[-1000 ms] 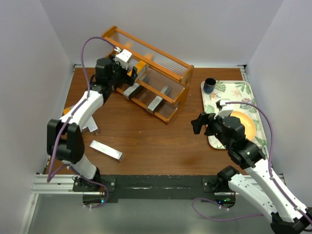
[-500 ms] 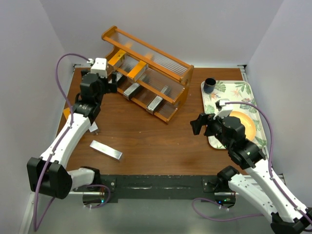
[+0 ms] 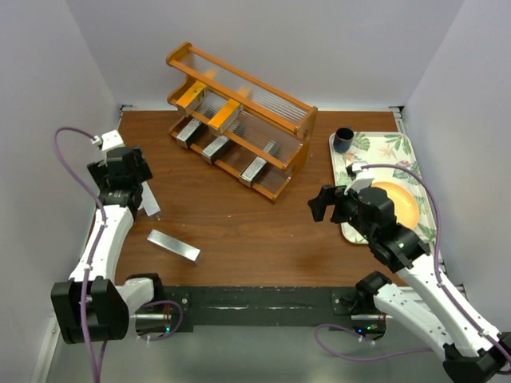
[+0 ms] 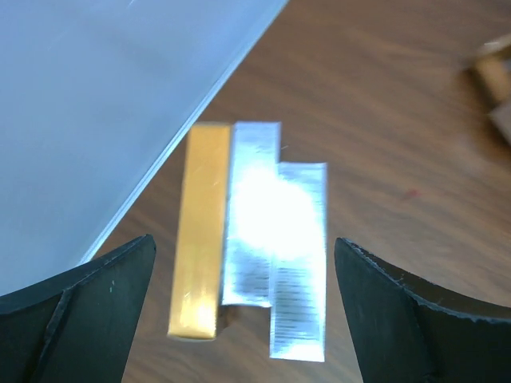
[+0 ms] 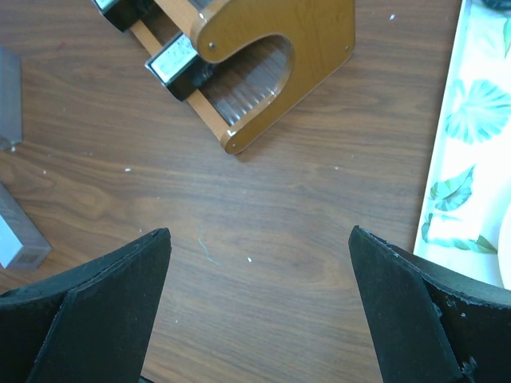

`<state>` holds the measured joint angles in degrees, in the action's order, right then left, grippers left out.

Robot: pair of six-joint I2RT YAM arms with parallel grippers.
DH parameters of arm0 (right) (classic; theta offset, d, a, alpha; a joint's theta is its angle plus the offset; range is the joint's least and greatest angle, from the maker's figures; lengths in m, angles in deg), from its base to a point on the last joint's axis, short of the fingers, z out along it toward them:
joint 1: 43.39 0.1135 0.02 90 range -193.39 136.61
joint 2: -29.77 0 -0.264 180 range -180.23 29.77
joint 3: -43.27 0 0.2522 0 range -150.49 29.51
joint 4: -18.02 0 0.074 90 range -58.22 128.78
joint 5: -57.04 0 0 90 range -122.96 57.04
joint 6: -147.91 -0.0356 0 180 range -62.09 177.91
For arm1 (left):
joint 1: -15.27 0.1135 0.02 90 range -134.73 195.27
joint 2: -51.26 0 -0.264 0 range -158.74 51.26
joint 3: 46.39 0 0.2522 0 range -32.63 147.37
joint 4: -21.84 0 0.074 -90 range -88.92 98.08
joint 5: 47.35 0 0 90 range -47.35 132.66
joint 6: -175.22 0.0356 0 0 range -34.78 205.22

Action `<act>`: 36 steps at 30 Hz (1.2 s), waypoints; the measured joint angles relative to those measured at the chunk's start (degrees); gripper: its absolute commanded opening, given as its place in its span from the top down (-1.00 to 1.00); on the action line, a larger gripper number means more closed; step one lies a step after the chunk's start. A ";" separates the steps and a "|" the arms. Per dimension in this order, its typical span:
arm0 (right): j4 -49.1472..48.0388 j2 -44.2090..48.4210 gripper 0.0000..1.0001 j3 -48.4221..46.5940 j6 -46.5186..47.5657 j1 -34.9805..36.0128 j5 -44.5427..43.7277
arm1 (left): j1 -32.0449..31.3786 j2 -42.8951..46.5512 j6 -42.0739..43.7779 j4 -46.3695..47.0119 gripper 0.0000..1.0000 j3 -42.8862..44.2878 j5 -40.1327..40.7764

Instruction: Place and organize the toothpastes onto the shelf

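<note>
Top camera overlooks the whole table (image 3: 263,231); close wrist cameras face down, the blurry left probably sharing wall-side cartons (image 4: 254,231).

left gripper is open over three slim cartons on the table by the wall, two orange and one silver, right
Not quite: the colours are the other way round. The open left gripper hangs over one orange carton, a shiny silver carton beside it and a second silver carton, as the left wrist view shows.

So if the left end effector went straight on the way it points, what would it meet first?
Probably the middle silver carton, centred ahead of the open left end effector, lying on the table between an orange carton and another silver one. Height above it is unclear.
</note>
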<state>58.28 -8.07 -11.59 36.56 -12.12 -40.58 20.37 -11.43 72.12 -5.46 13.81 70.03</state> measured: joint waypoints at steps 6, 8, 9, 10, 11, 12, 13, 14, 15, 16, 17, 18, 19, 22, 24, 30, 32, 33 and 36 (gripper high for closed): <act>-0.02 -1.14 -0.97 0.26 -0.02 0.00 0.90 | 6.75 0.02 -5.51 -2.14 -1.00 -4.61 0.98; 0.00 -1.09 -0.97 0.39 -0.02 0.00 1.18 | 8.07 -0.09 -7.45 -2.19 -0.99 -5.22 0.94; -0.02 -1.09 -0.97 0.48 -0.02 0.00 1.18 | 8.57 -0.15 -8.37 -2.01 -0.99 -5.55 0.87; -0.09 -1.07 -0.97 0.61 -0.02 0.00 1.20 | 8.85 -0.28 -8.85 -1.92 -0.99 -5.77 0.83; -0.04 -1.07 -0.97 0.74 -0.02 0.00 1.20 | 9.27 -0.57 -9.25 -1.88 -0.99 -5.97 0.61; -0.04 -1.09 -0.97 0.87 -0.02 0.00 1.22 | 9.73 -1.18 -9.77 -1.84 -0.99 -6.03 0.11; -0.02 -1.09 -0.97 1.01 -0.04 0.00 1.22 | 10.23 -2.10 -10.19 -1.64 -0.99 -6.03 -0.35; 0.00 -1.14 -0.97 1.05 -0.02 0.00 1.25 | 10.97 -3.37 -10.51 -1.22 -0.98 -6.03 -1.16; -0.02 -1.16 -0.97 1.07 -0.02 0.00 1.27 | 11.54 -4.39 -10.75 -1.03 -0.97 -6.03 -1.77; -0.02 -1.16 -0.97 1.07 -0.02 0.00 1.29 | 12.31 -5.68 -11.28 -0.94 -0.97 -6.03 -2.54; -0.02 -1.14 -0.97 1.07 -0.02 0.00 1.31 | 13.16 -6.86 -11.54 -0.76 -0.96 -6.03 -3.34; -0.02 -1.14 -0.97 1.07 -0.02 0.00 1.38 | 14.25 -8.13 -11.91 -0.68 -0.95 -6.03 -4.44; -0.02 -1.14 -0.97 1.07 -0.02 0.00 1.38 | 14.80 -8.70 -12.04 -0.68 -0.93 -6.03 -4.81; -0.04 -1.14 -0.97 1.18 -0.02 0.00 1.44 | 16.94 -11.56 -12.85 -0.24 -0.88 -6.03 -6.47; -0.04 -1.22 -0.97 1.22 -0.02 0.00 1.64 | 17.44 -13.29 -12.90 -0.09 -0.83 -6.01 -7.08; -0.37 -1.97 -0.97 1.27 -0.02 0.00 2.67 | 17.84 -17.22 -12.90 0.87 -0.70 -4.72 -9.07; -0.46 -1.95 -0.97 1.27 -0.02 0.00 2.69 | 17.90 -18.14 -12.87 1.14 -0.59 -4.28 -9.90; -0.48 -1.95 -0.97 1.27 -0.02 0.00 2.69 | 17.92 -18.34 -12.87 1.27 -0.54 -4.07 -10.27; -0.46 -1.97 -0.96 1.27 -0.02 0.00 2.69 | 17.99 -18.82 -12.83 1.81 -0.44 -3.82 -11.58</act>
<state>57.82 -10.04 -10.32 36.54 -12.12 -37.89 38.36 -30.25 59.29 -3.64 9.98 58.45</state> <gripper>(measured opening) 0.985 0.769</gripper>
